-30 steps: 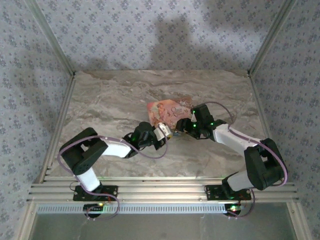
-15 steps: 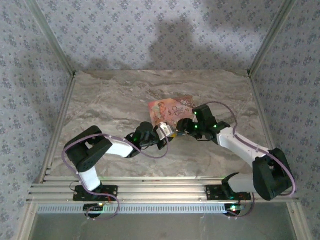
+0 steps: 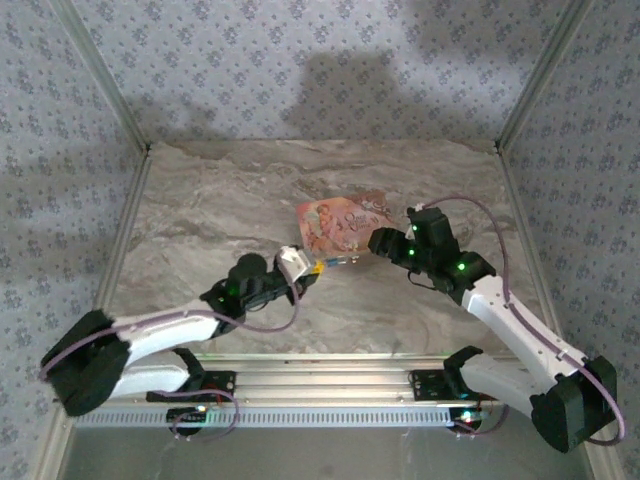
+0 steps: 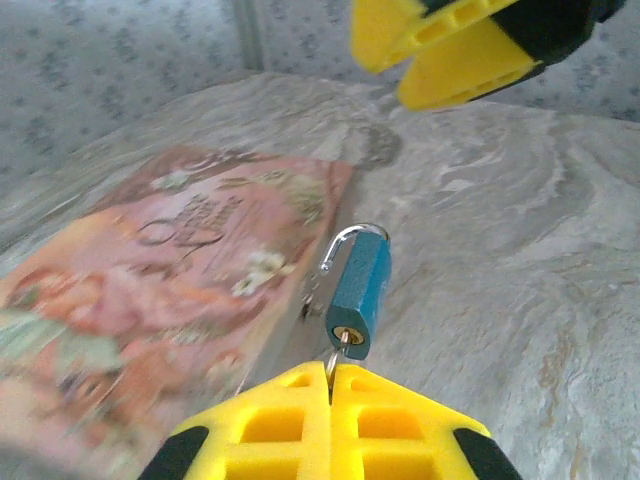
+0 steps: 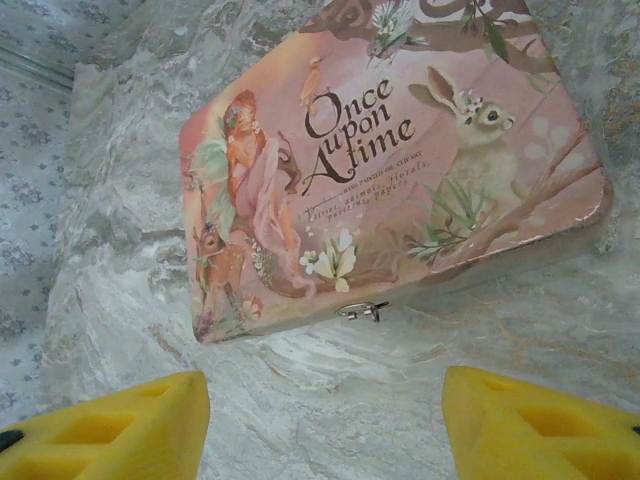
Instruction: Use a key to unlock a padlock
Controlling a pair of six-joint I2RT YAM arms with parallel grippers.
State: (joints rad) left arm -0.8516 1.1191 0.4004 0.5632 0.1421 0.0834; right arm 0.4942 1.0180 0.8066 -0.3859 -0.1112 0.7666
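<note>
Left hand [image 4: 333, 388] pinches the key [image 4: 332, 363], seated in the blue padlock [image 4: 358, 290] just ahead; shackle [image 4: 350, 236] sprung, unlocking seemingly done. My right hand [image 5: 325, 415] hovers spread wide.

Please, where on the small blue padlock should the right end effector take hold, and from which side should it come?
Grip the padlock by its blue body, across its flat sides, coming from the shackle end. The keyhole end is taken: the key sits there, pinched by the shut left end effector. The thin curved shackle would likely slip.
</note>
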